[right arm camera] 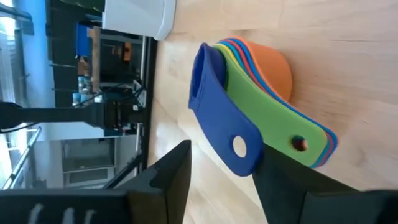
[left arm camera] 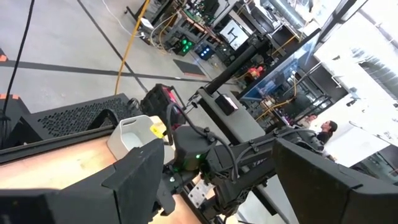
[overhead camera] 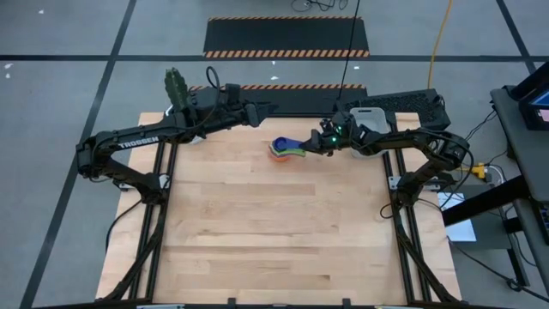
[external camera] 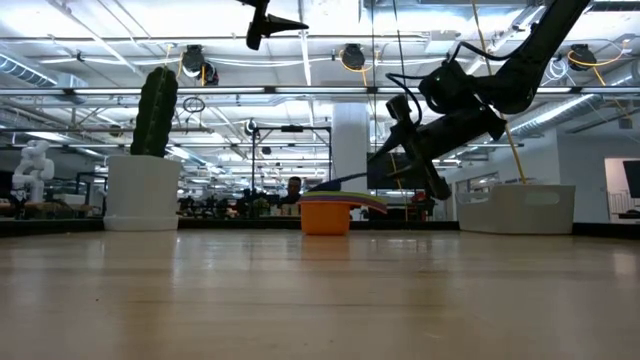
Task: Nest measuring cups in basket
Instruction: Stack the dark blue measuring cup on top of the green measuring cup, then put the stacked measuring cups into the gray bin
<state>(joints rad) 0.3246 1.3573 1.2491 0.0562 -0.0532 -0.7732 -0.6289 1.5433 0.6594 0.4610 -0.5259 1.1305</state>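
Observation:
The measuring cups (overhead camera: 286, 148) are nested in one stack that rests by its orange bottom cup (right arm camera: 273, 65) on the table near the far edge. The dark blue cup (right arm camera: 208, 74) lies tilted on top, and the flat handles fan out toward my right gripper (right arm camera: 221, 186). That gripper is open and low at the stack's right, with one finger on either side of the dark blue handle's end (right arm camera: 239, 152). My left gripper (overhead camera: 268, 110) is open and raised above the far edge, holding nothing. The pale basket (overhead camera: 369, 114) sits under my right arm.
A white pot with a cactus (overhead camera: 176, 86) stands at the far left corner, and shows in the low view as the white pot (external camera: 140, 190). The basket (external camera: 515, 207) is to the right of the stack (external camera: 328, 210). The wooden tabletop (overhead camera: 274, 232) stretches toward the near edge.

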